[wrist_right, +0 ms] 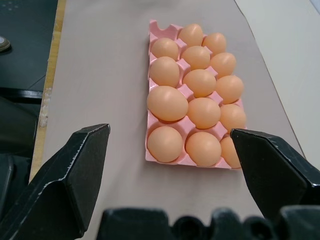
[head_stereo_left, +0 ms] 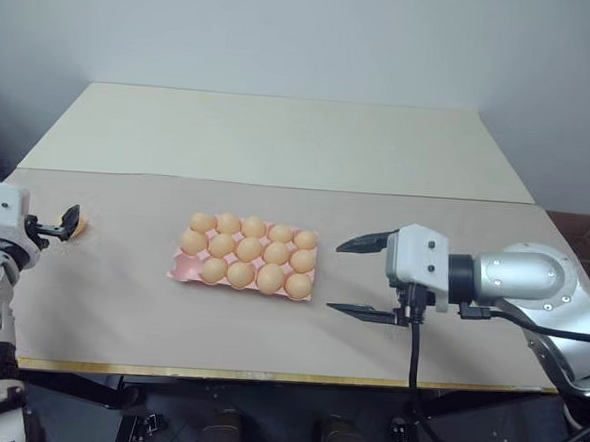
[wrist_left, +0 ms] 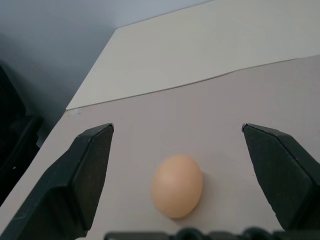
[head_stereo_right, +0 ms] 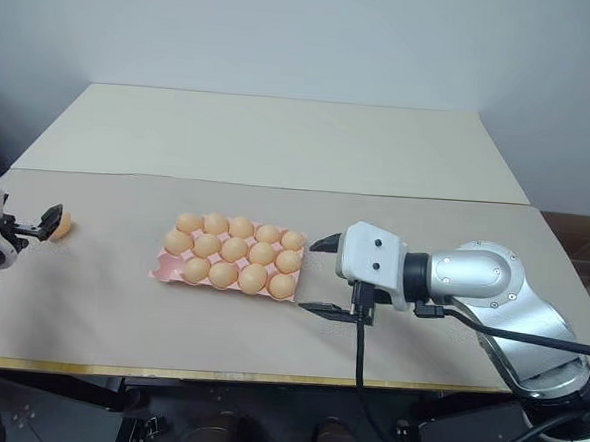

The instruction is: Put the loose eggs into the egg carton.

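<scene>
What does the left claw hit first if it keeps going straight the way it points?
Probably the loose light orange-tan egg lying on the table between the open left claw fingers; nothing else sits in that line.

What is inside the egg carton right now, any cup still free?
The egg carton holds fourteen eggs. One corner cup, at the end farthest from the right gripper, sits empty. The cup bottoms under the eggs are covered.

Table, paper covering and wall

A table (head_stereo_left: 280, 140) is seen across the middle of the frame, its near part covered by a sheet of brown paper (head_stereo_left: 120, 300); a pale wall (head_stereo_left: 307, 31) is seen along the top, and a cardboard box (head_stereo_left: 587, 234) at the right edge.
</scene>
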`<action>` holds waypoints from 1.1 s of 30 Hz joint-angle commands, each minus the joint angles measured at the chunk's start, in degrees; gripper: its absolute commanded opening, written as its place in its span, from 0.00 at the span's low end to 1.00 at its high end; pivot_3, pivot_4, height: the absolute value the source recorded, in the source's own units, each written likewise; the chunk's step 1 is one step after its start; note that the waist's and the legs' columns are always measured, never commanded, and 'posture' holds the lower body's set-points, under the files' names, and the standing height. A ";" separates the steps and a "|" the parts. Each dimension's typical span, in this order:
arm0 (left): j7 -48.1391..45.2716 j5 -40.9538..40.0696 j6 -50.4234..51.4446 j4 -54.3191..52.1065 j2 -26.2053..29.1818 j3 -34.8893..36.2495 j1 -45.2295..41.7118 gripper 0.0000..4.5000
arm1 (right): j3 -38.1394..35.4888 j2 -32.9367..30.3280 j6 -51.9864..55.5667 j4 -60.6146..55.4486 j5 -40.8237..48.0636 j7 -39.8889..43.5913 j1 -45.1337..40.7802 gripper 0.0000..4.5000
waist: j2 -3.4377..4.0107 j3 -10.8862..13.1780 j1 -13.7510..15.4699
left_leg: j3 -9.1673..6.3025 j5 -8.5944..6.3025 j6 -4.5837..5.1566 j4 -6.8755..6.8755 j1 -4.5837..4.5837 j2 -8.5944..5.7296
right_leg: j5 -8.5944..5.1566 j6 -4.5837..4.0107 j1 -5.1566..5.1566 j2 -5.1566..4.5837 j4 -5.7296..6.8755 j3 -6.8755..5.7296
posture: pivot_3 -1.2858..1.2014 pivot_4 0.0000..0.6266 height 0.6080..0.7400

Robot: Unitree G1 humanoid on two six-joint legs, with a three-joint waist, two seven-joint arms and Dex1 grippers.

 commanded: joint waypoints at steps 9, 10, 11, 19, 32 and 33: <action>0.89 -0.60 -7.14 15.66 0.01 -2.02 -8.58 0.99 | -2.52 -1.13 1.91 -3.05 1.08 -1.37 0.67 1.00 | -0.01 0.00 0.00 | 0.01 0.00 0.00 0.01 0.00 -0.02 | 0.00 0.01 0.01 0.00 0.02 -0.03 | 0.52 0.24 1.00; 1.00 -0.48 -7.57 16.62 0.04 -2.21 -9.06 0.99 | -2.53 -1.16 1.94 -3.05 1.07 -1.38 0.68 1.00 | -0.01 0.00 0.00 | 0.02 0.00 0.00 0.01 -0.02 -0.02 | 0.00 0.01 0.01 0.01 0.00 -0.04 | 0.52 0.24 1.00; 1.09 -0.44 -8.04 17.88 -0.01 -2.36 -9.75 0.99 | -2.52 -1.26 1.96 -3.06 0.98 -1.38 0.72 1.00 | -0.01 0.00 0.00 | 0.04 0.00 0.00 0.01 -0.02 -0.02 | 0.00 0.01 0.01 0.00 0.01 -0.05 | 0.52 0.24 1.00; 3.29 0.79 -12.11 29.39 -0.30 -3.94 -14.64 0.99 | -2.89 -1.96 2.38 -3.45 0.75 -1.84 1.30 1.00 | -0.02 -0.01 0.00 | 0.26 0.00 0.00 0.01 -0.03 -0.02 | 0.00 0.01 0.01 0.01 0.01 -0.08 | 0.52 0.24 1.00; 4.16 1.35 -14.58 36.51 -0.24 -5.32 -17.06 0.99 | -3.27 -2.79 2.19 -3.78 0.35 -2.63 2.21 1.00 | -0.04 0.00 0.00 | 0.29 0.00 0.00 0.01 -0.05 -0.02 | 0.01 0.02 0.00 0.01 0.01 -0.09 | 0.52 0.24 1.00; 4.38 1.33 -14.65 36.82 -0.21 -5.39 -17.22 0.99 | -3.28 -2.77 2.19 -3.78 0.33 -2.68 2.25 1.00 | -0.04 0.00 0.00 | 0.29 0.00 0.00 0.01 -0.05 -0.02 | 0.01 0.02 0.00 0.01 0.00 -0.10 | 0.52 0.24 1.00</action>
